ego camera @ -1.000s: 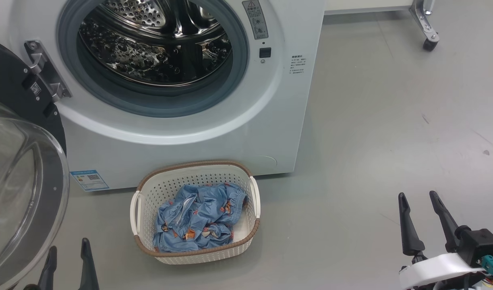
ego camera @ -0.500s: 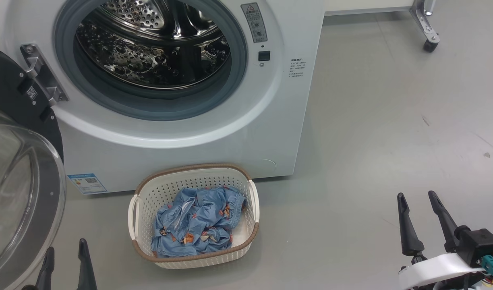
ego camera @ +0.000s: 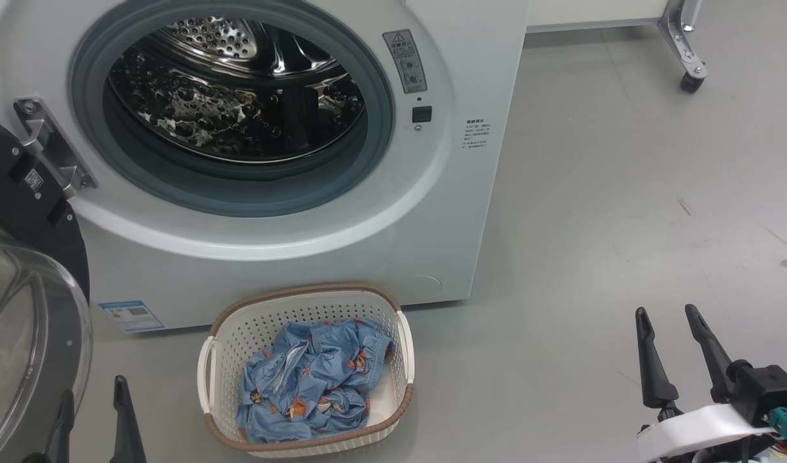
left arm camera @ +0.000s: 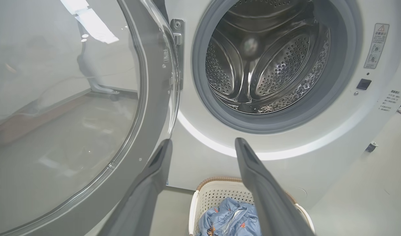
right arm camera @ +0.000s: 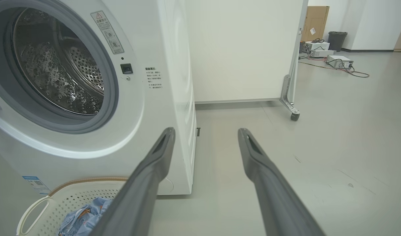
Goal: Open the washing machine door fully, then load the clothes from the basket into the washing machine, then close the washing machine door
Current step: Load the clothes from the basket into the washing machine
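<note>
both jaws spread wide and holding nothing, low in front of the open washing machine point(ego camera: 342, 257).
left jaws sit at the lower left of the head view, fingers point(ego camera: 125, 424) pointing up, just beside the bulging glass of the washing machine door point(ego camera: 33, 334). the door is swung out to the left on its metal hinge point(ego camera: 49, 151). in the left wrist view the fingers point(left arm camera: 154, 177) point at the white front under the grey gasket point(left arm camera: 200, 82), with the door glass close on the left. right jaws are at the lower right, fingers point(ego camera: 651, 360) apart over bare floor point(ego camera: 593, 225), well apart from the basket point(ego camera: 303, 292). the basket is on the floor right at the washer's front, below the drum point(ego camera: 239, 109) opening, with the clothes point(ego camera: 310, 379) bunched inside. blue sticker point(ego camera: 126, 315) at the lower left corner, a caster point(ego camera: 691, 82) far right.
</note>
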Controlling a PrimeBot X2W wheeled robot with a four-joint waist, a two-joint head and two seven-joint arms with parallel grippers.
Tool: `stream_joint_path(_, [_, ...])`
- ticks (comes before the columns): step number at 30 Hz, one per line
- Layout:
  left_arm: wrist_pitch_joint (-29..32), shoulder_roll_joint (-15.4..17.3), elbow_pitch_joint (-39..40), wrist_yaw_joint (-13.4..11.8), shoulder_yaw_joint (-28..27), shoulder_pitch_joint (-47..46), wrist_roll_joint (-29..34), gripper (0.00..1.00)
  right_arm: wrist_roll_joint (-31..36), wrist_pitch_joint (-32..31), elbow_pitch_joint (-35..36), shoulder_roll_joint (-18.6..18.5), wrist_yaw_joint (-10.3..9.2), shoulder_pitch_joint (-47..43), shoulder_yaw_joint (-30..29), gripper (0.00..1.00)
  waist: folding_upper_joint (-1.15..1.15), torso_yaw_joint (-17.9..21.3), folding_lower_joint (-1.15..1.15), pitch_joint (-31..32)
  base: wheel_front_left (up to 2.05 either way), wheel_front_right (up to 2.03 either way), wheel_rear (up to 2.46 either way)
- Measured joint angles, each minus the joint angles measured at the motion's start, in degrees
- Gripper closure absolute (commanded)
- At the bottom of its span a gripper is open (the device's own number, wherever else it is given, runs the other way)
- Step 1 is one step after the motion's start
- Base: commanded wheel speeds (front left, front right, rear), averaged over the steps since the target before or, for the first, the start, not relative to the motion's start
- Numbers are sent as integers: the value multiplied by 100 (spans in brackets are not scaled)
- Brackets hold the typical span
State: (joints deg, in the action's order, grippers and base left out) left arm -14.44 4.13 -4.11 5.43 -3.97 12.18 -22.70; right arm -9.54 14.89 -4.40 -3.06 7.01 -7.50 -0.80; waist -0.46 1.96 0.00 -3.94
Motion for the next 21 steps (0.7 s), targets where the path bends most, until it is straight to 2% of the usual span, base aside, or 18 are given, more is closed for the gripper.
stream_joint_path(10, [0,-29,-13,0,11,-12,11,0,1,0,-1,2,0,6,0,0,0,-23,0,-3,45,-45,0])
stream_joint_path(21, [0,-76,-44,8,16,-15,11,0,0,0,-19,8,0,23,3,0,0,-21,0,16,7,-7,0])
